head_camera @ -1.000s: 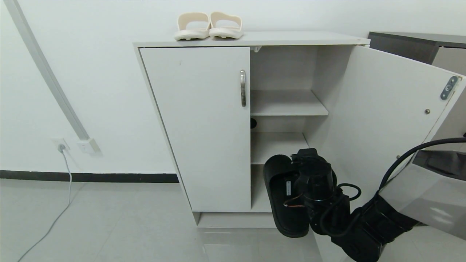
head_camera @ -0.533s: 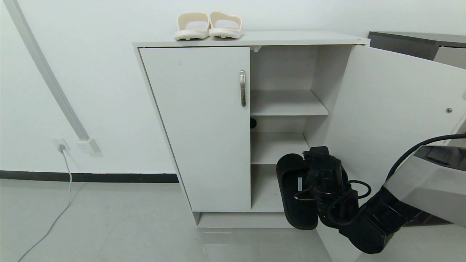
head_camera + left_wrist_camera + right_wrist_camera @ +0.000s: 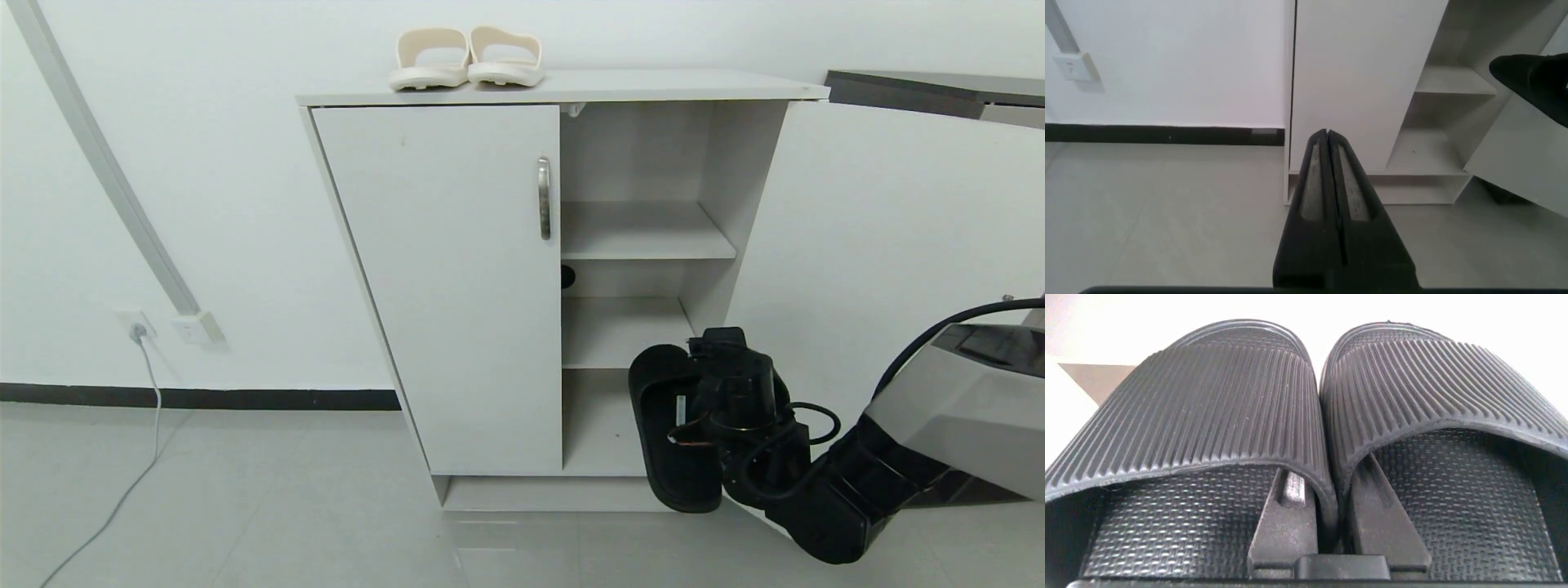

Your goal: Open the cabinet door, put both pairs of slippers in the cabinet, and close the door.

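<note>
A pair of black slippers (image 3: 671, 433) hangs insole-outward in front of the white cabinet's (image 3: 653, 85) lowest compartment (image 3: 596, 429), at its right side. My right gripper (image 3: 706, 408) is shut on them, its fingers (image 3: 1290, 510) clamping the two inner edges of the black slippers (image 3: 1323, 416) together. A beige pair of slippers (image 3: 467, 59) sits on the cabinet top at its left end. The right door (image 3: 882, 245) stands wide open, the left door (image 3: 449, 286) is closed. My left gripper (image 3: 1327, 139) is shut and empty, low over the floor, pointing at the cabinet's base.
Two upper shelves (image 3: 645, 231) inside the cabinet are bare. A metal handle (image 3: 544, 198) is on the left door. A wall socket with a cable (image 3: 137, 333) is at the left. Grey furniture (image 3: 939, 86) stands behind the open door.
My right gripper has carried the black slippers to the right. The right door has swung further open.
</note>
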`<state>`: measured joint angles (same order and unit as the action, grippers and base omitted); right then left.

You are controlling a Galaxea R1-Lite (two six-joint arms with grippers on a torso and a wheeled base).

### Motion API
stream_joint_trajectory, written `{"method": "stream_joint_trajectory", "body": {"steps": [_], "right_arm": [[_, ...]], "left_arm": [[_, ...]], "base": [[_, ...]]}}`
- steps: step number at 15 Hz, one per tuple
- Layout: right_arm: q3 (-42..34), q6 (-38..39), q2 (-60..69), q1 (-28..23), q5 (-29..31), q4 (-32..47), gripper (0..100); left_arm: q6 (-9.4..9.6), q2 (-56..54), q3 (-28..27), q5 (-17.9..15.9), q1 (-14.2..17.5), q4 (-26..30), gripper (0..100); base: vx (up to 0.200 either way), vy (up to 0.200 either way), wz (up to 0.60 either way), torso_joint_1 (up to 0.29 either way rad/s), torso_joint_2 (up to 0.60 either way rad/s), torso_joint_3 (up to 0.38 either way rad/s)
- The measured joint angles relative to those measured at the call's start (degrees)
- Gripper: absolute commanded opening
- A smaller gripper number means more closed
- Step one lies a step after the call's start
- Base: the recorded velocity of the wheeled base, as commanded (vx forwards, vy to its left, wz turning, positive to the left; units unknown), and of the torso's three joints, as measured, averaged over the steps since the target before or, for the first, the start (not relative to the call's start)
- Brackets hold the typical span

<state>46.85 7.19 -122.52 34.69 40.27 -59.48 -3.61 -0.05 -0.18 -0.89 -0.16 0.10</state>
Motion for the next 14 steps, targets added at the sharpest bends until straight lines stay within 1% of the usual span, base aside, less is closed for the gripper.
{"method": "stream_joint_trajectory", "body": {"steps": [2,5,7,9,14], "right_arm": [[0.04,0.02,0.02,0.61,-0.55,-0.13,0],[1.13,0.11,-0.34,4.11,-3.24,-0.16,0],[3.54,0.3,-1.83,5.92,-4.08,-0.18,0],[5.24,0.57,-3.73,5.79,-4.55,-0.16,0],[6.29,0.96,-5.99,5.77,-4.66,-0.18,0]], "left_arm": [[0.02,0.0,0.0,0.02,0.0,0.0,0],[0.09,0.02,0.0,0.0,0.0,0.0,0],[0.11,0.02,0.0,0.0,-0.02,0.0,0],[0.11,0.02,0.0,0.0,0.0,0.0,0],[0.16,0.05,0.0,0.02,-0.02,0.0,0]], "base": [[0.0,0.0,0.0,0.0,0.0,0.0],[0.0,0.0,0.0,0.0,0.0,0.0],[0.0,0.0,0.0,0.0,0.0,0.0],[0.0,0.0,0.0,0.0,0.0,0.0],[0.0,0.0,0.0,0.0,0.0,0.0]]}}
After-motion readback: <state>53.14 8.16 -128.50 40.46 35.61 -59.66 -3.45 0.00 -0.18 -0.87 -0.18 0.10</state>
